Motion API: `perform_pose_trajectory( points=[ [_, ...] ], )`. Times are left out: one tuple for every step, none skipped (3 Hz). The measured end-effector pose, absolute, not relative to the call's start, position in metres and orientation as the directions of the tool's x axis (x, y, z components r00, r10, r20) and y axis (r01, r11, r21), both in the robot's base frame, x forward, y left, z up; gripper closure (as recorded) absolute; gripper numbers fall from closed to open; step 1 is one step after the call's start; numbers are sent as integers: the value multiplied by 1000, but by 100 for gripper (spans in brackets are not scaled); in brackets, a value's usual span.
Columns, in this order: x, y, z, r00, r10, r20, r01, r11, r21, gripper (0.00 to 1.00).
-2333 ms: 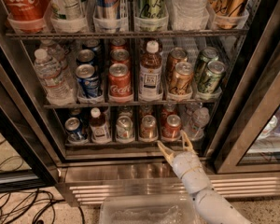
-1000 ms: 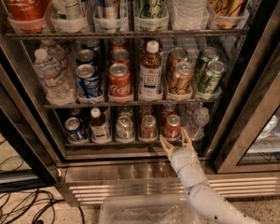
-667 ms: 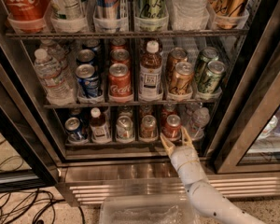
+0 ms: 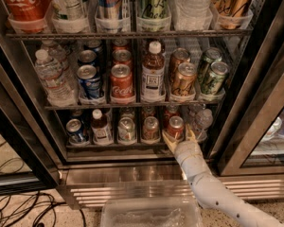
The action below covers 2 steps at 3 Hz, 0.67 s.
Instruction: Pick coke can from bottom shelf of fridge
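At the bottom shelf (image 4: 109,146), the end effector (image 4: 180,138) is spread wide, coke can (image 4: 175,126) just ahead; floor cables (image 4: 19,207) lower-left.

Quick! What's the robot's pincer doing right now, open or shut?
Pincer: open, holding nothing; it sits at the front edge of the bottom shelf, right before the coke can.

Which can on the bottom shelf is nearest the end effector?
The red coke can, rightmost can in the row. The open end effector is directly before it; the silver can and blue can stand further left.
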<state>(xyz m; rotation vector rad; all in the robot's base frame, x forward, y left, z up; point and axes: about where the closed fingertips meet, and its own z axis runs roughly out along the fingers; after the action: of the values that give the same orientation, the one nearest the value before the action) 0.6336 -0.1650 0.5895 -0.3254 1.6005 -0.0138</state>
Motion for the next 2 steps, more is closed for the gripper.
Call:
perform_pose_trajectory(
  points=[
    [644,-166,591,-23,-211,-977,-201,958,-202,34],
    [649,-166,592,-27,-202,-979,-210,959,-192,53]
  ],
)
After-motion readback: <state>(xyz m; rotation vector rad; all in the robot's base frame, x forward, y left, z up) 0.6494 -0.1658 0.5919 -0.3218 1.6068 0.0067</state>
